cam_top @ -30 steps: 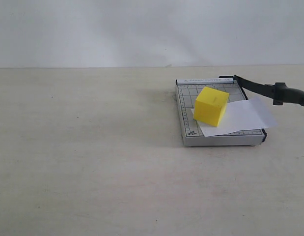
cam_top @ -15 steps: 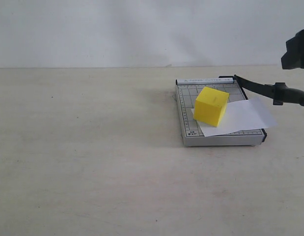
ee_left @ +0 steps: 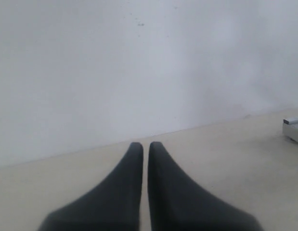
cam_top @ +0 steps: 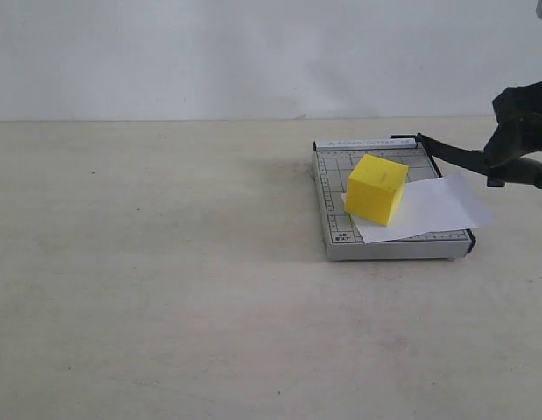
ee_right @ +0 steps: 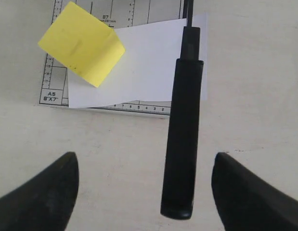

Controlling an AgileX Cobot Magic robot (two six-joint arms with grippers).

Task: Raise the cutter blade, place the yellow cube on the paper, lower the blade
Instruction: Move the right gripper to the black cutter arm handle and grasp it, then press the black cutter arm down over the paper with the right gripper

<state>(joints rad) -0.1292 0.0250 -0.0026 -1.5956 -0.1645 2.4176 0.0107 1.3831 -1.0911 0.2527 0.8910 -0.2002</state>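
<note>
The yellow cube [cam_top: 376,188] sits on the white paper [cam_top: 432,207], which lies skewed on the grey gridded trimmer [cam_top: 334,214]. The cutter blade [cam_top: 454,156] is raised, slanting out to the right past the trimmer. My right gripper [cam_top: 516,131] hangs at the right edge, just over the blade's handle end. In the right wrist view the handle [ee_right: 183,139] lies between the wide-open fingers of my right gripper [ee_right: 145,156], untouched, with the cube [ee_right: 81,43] and paper [ee_right: 139,62] beyond. My left gripper [ee_left: 141,144] is shut and empty, away from the work.
The trimmer stands right of centre on a pale tabletop [cam_top: 165,262], before a white wall. Only the trimmer's corner [ee_left: 293,127] shows in the left wrist view. The left arm is outside the exterior view.
My right gripper has come down from the upper right toward the blade's handle, its jaws now wide. Cube, paper and blade have not moved.
</note>
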